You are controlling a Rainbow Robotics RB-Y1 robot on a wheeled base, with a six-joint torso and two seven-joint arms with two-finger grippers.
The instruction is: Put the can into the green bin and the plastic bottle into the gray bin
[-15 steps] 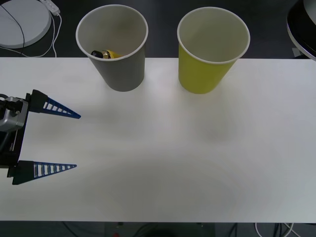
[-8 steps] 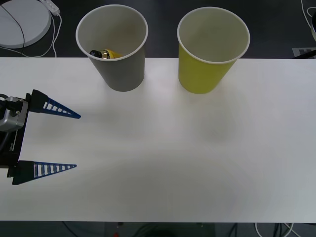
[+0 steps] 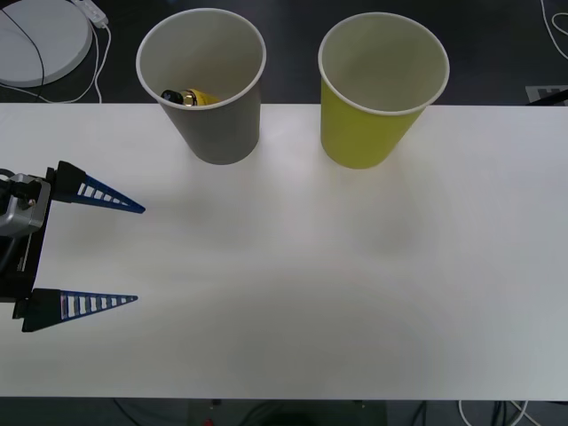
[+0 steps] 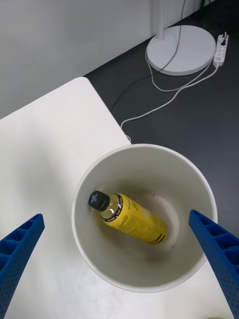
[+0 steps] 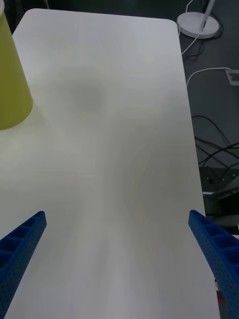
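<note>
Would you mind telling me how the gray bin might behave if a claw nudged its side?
The gray bin is tall and tapers to a narrow base, so a push near its rim would probably tip it. It looks like thin paper, likely light and easily dented. The plastic bottle lying slanted inside adds only a little weight low down and may shift.

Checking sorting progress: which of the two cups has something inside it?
The gray bin, the cup nearer the open left gripper: the plastic bottle lies inside. The green bin shows a bare white inside.
</note>
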